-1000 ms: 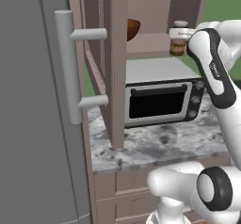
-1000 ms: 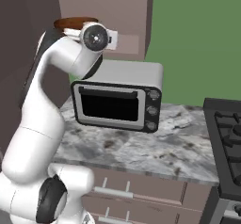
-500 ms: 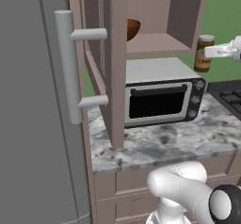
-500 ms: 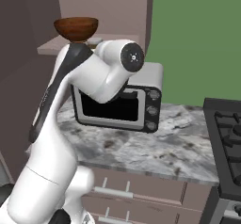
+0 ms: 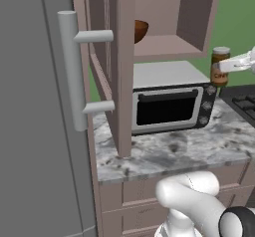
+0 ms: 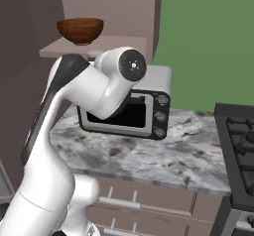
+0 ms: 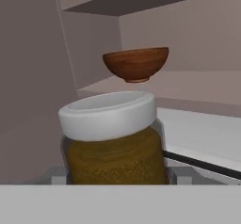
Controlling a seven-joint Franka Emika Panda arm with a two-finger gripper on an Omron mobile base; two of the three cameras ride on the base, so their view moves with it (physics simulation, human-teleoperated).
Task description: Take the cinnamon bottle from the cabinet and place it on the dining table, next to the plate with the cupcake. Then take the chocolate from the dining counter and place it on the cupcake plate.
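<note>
Pinching the cinnamon bottle (image 5: 219, 66) between its fingers, the gripper (image 5: 230, 65) holds the jar in the air out in front of the cabinet (image 5: 149, 22), clear of its open front. In the left base view the white fingers reach in from the right edge and clasp the jar at its middle; the jar stands upright, its pale lid on top and the orange-brown label facing the camera. In the hand view the cinnamon bottle (image 7: 113, 140) sits close before the lens, lid uppermost, with brown powder showing through the glass below.

Relative to the cabinet, the jar hangs out in front, a little below the level of the shelf. On that shelf rests a brown wooden bowl (image 5: 140, 30), well apart from the jar; the hand view shows the bowl (image 7: 136, 64) beyond and above the lid. Below the cabinet stands a silver toaster oven (image 5: 169, 101) on the marble counter (image 5: 174, 151). The cabinet door (image 5: 112, 61) with its long bar handle hangs open to the left, and farther left of it is the grey door. A black stove (image 6: 238, 160) lies to the right of the counter.
</note>
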